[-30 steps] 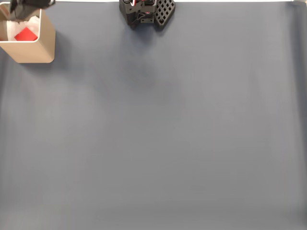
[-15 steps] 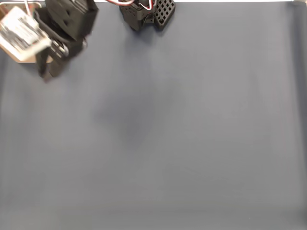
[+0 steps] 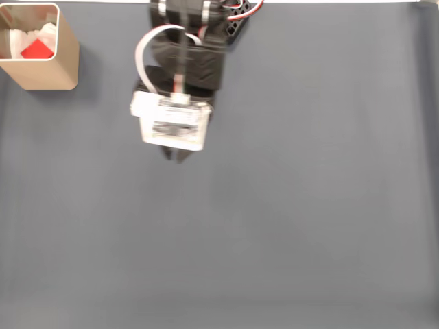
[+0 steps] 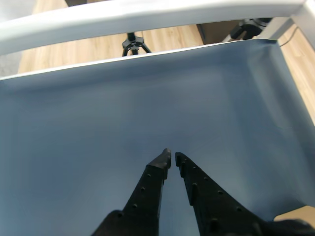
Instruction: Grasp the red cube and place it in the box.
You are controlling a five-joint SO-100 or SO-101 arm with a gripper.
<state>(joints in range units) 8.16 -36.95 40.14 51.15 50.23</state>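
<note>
Red cube (image 3: pixel 37 49) in box (image 3: pixel 48 72), far from end effector (image 4: pixel 172 158).

Box (image 3: pixel 42 68) cut by fixed view's left and top edges. Gripper (image 3: pixel 175 156) mostly hidden beneath white camera module (image 3: pixel 171 123). Arm base (image 3: pixel 206 14) cropped at top edge.
</note>
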